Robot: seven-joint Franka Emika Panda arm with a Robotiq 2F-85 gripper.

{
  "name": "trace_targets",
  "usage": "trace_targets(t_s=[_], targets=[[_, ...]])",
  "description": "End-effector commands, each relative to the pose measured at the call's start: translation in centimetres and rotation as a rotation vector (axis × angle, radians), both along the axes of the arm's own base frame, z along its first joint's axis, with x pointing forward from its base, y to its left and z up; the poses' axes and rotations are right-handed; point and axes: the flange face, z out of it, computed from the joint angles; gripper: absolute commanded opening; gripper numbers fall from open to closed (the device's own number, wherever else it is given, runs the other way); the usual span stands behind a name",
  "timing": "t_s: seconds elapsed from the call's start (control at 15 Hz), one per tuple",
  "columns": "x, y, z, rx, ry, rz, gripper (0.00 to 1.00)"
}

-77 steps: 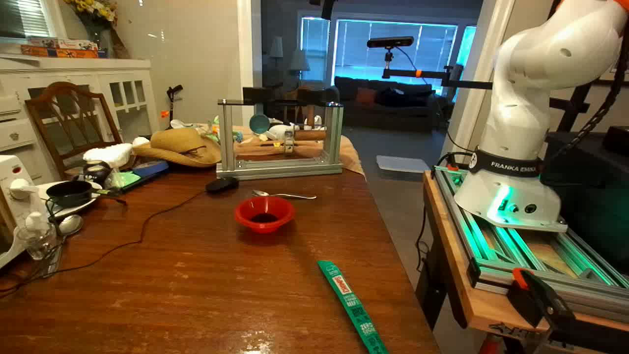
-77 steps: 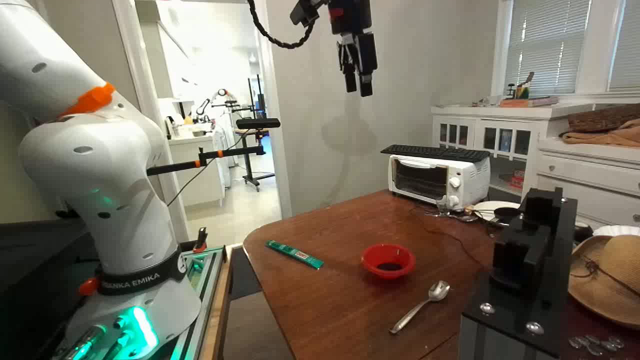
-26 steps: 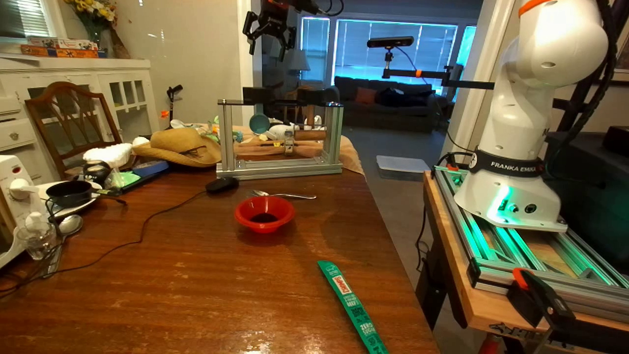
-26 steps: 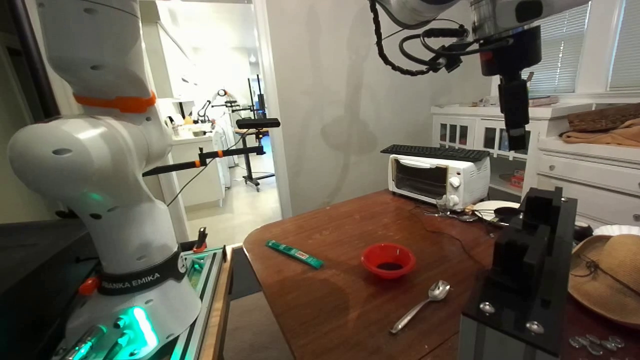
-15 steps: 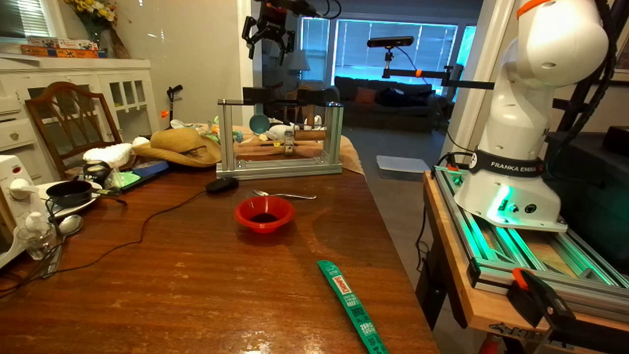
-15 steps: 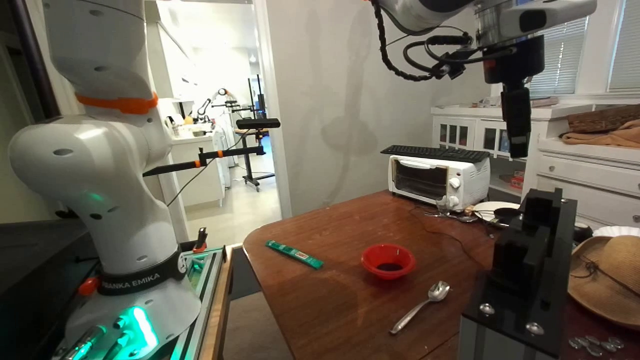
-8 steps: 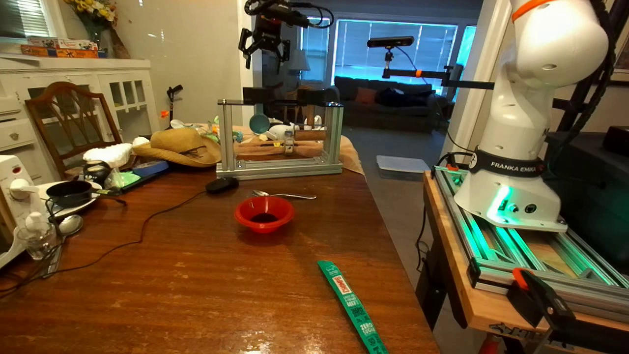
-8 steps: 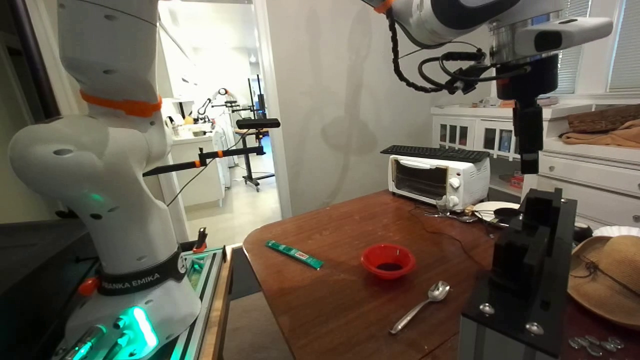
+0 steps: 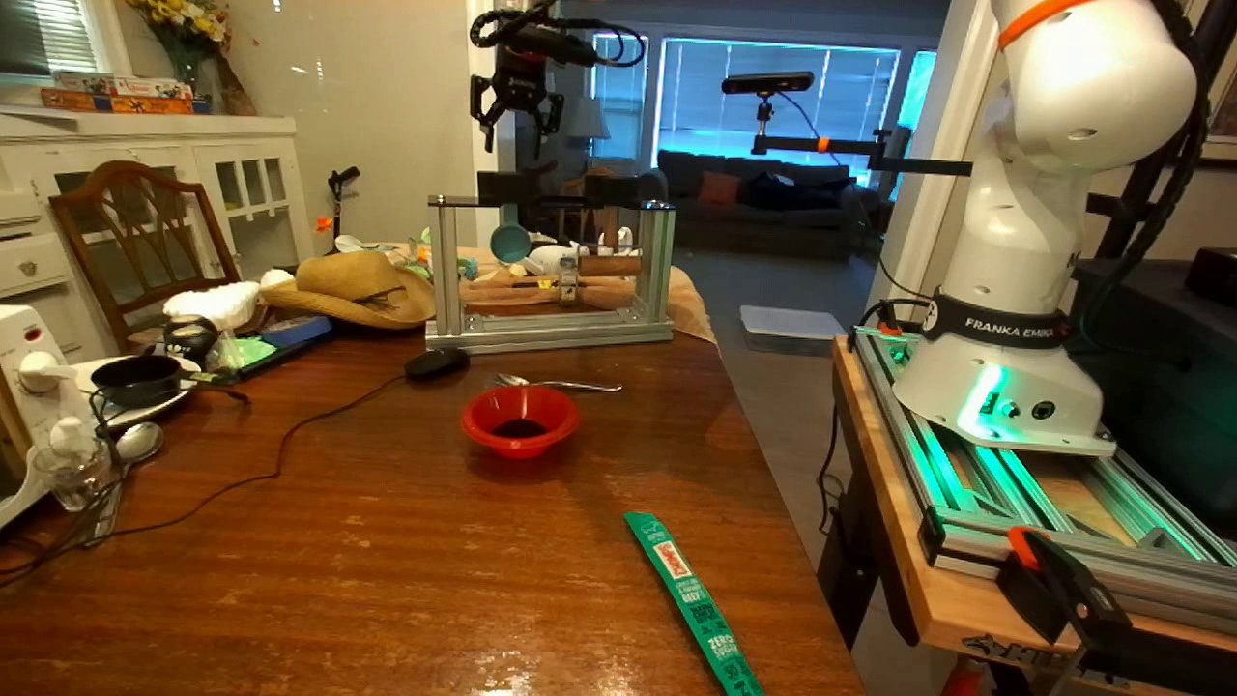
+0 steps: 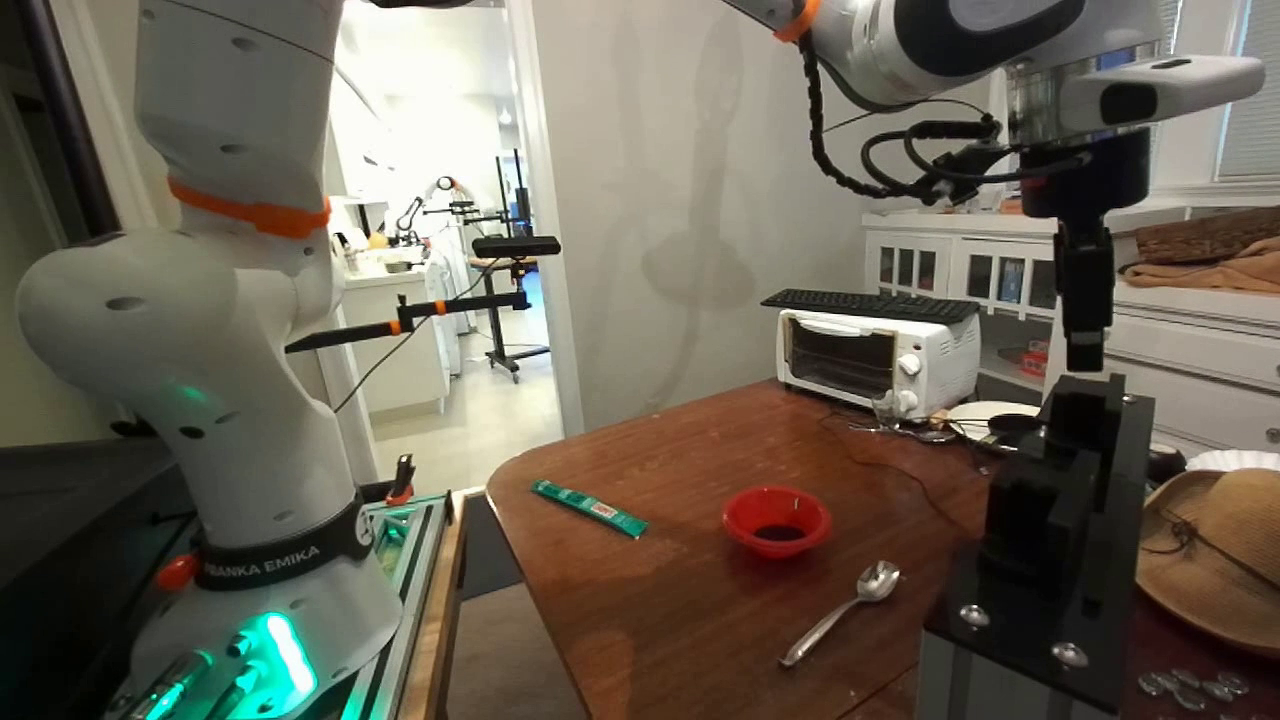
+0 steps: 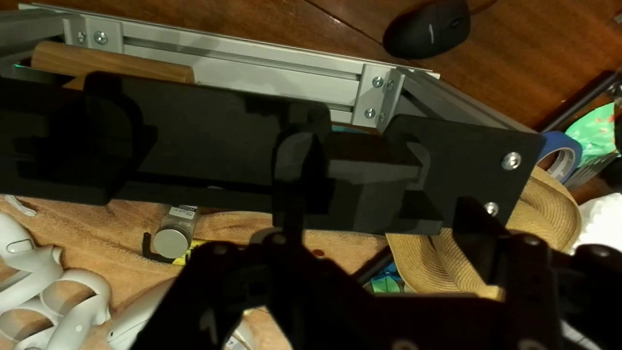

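The tool (image 9: 513, 147) has descended, jaws narrowed yet apart and empty. It stands just above, without contact, the black block (image 9: 504, 188) atop the metal frame (image 9: 551, 335) on the surface (image 9: 387, 503), leaving little clearance.

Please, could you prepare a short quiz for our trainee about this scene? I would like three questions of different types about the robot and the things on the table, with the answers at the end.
1. Name it: which thing is nearest below the fingers?
2. Choose one: what lies on top of the oven?
a) hat
b) mouse
c) keyboard
3. True or false: the fingers are shut.

Key:
1. The frame.
2. c.
3. False; an exterior view shows them standing apart, with nothing held.
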Motion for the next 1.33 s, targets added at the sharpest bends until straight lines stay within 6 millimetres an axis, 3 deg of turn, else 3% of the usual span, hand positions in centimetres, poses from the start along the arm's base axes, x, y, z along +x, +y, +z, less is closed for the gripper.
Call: trace_targets(t_s=[0.0,0.2,0.4,0.8,1.27], targets=[[0.9,-0.4,-0.7,0.009,0.030,-0.035,0.72],[1.2,-0.8,-1.1,0.009,0.038,-0.050,0.61],[1.0,-0.8,-1.4,0.000,0.063,-0.077,0.65],[0.7,-0.6,-1.5,-0.004,0.095,-0.133,0.54],[1.0,-0.5,-2.0,0.017,0.094,-0.124,0.57]])
